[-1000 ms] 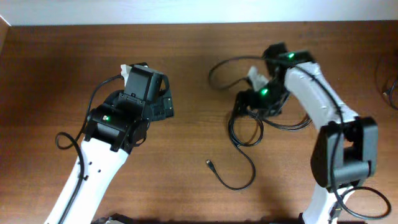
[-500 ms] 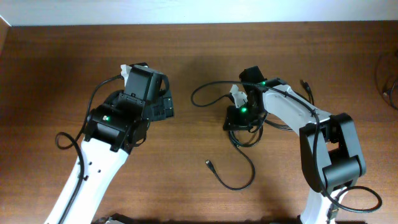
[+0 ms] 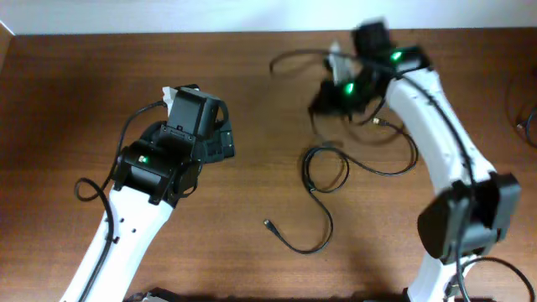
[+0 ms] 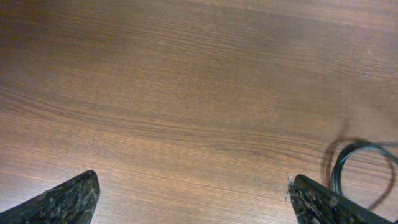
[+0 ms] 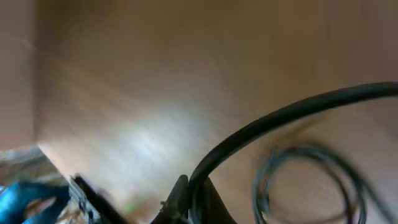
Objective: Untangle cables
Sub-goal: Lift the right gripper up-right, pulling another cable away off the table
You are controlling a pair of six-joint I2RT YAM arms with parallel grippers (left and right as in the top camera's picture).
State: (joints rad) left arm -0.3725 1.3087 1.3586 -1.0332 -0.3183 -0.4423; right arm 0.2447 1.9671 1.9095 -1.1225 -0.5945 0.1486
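Right gripper point(image 3: 325, 99), overhead: closed tight on one strand of the cables point(image 3: 329, 172); blurred, placed near the far edge of the table point(image 3: 101, 67).
Held strand point(image 3: 289, 55), overhead: seen hanging from the jaws down toward the rest.
Cables, overhead: one loop laid mid-table, with a long tail ending in a plug point(image 3: 268, 224); a second arc lies to its right.
Left gripper point(image 3: 216, 141), overhead: spread wide, nothing held, well apart from the cables.
Left wrist view: both fingertips seen at the lower corners with bare wood between them; a cable loop is noted at the right edge, untouched.
Right wrist view: heavily blurred; one strand is pinched at the fingers and runs off to the right, with a coil below it.
Progress: judged early; one strand is gripped, while the loops are not yet separated or laid out singly.
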